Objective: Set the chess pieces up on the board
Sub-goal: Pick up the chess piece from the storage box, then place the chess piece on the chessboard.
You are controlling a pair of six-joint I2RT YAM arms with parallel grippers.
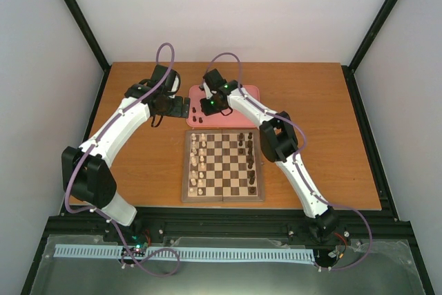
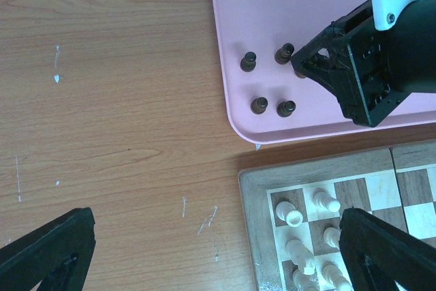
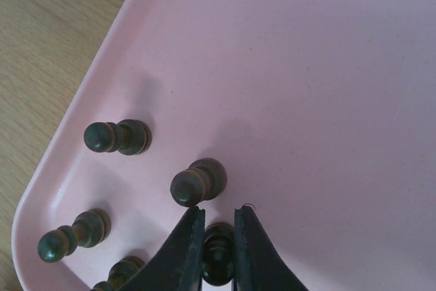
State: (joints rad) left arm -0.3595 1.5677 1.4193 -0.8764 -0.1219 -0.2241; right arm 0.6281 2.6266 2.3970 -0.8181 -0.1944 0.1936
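The wooden chessboard point(image 1: 222, 166) lies in the table's middle, cream pieces along its left side and several dark pieces point(image 1: 250, 150) on its right. More dark pawns stand on the pink tray point(image 1: 248, 94): in the right wrist view one point(image 3: 114, 137), another point(image 3: 198, 182), a third point(image 3: 71, 236), a fourth. My right gripper point(image 3: 219, 217) is down on the tray, shut on a dark pawn point(image 3: 218, 253). It shows in the left wrist view point(image 2: 303, 66) beside the pawns point(image 2: 249, 62). My left gripper point(image 2: 218, 236) is open and empty above the bare table by the board's corner point(image 2: 255, 185).
Cream pieces point(image 2: 293, 216) crowd the board's near-left squares under the left wrist. The tray's rim point(image 2: 228, 110) sits close behind the board. Black frame posts point(image 1: 83, 25) flank the table; bare wood spreads left point(image 1: 138, 164) and right point(image 1: 324, 136) of the board.
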